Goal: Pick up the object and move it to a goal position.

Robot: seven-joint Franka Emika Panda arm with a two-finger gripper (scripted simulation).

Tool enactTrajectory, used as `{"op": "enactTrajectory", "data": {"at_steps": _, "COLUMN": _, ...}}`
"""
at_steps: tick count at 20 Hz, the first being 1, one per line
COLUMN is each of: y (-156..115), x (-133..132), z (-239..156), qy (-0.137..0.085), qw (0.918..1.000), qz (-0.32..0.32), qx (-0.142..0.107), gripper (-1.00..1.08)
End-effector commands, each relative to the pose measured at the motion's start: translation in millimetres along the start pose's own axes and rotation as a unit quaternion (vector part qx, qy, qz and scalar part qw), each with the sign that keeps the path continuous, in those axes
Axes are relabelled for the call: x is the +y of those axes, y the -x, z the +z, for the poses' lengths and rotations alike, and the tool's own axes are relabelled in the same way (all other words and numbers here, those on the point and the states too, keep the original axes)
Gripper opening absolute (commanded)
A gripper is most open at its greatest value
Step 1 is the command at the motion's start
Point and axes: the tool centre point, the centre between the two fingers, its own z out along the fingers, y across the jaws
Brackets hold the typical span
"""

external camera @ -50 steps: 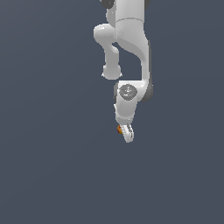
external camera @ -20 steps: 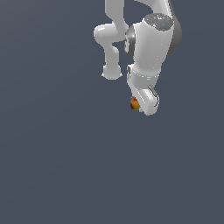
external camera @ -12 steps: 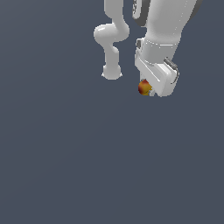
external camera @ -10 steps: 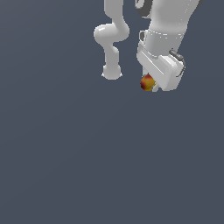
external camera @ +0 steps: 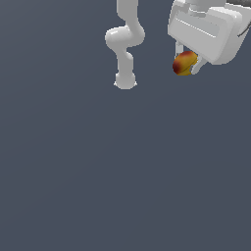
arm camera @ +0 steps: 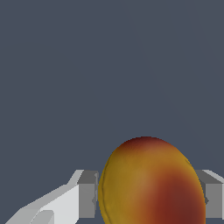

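Observation:
The object (external camera: 184, 62) is a small rounded lump, red blending into orange-yellow. It hangs under my white gripper (external camera: 188, 64) at the upper right of the exterior view, well above the dark grey floor. In the wrist view the object (arm camera: 151, 183) fills the space between my two grey fingertips (arm camera: 89, 193), which press on it from both sides. The gripper (arm camera: 148, 194) is shut on it. The gripper's white body hides the upper part of the fingers in the exterior view.
The arm's white base and lower links (external camera: 125, 46) rise from the floor at the exterior view's upper middle, to the left of the gripper. A plain dark grey floor (external camera: 122, 171) fills the remainder of both views.
My gripper has risen with the object in it and moved toward the exterior view's upper right, appearing larger. The grip on the object is unchanged.

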Motion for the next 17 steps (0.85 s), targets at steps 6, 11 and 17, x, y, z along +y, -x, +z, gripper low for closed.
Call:
{"op": "enactTrajectory", "data": {"at_steps": 6, "y": 10, "x": -4, "z": -41, "qy": 0.0, "qw": 1.0, "qz": 0.0, "qx": 0.0, "gripper": -1.0}}
{"op": "enactTrajectory", "data": {"at_steps": 11, "y": 13, "x": -6, "z": -54, "qy": 0.0, "qw": 1.0, "qz": -0.001, "qx": -0.001, "gripper": -1.0}}
{"op": "enactTrajectory", "data": {"at_steps": 17, "y": 14, "x": -7, "z": -59, "qy": 0.0, "qw": 1.0, "qz": -0.001, "qx": -0.001, "gripper": -1.0}}
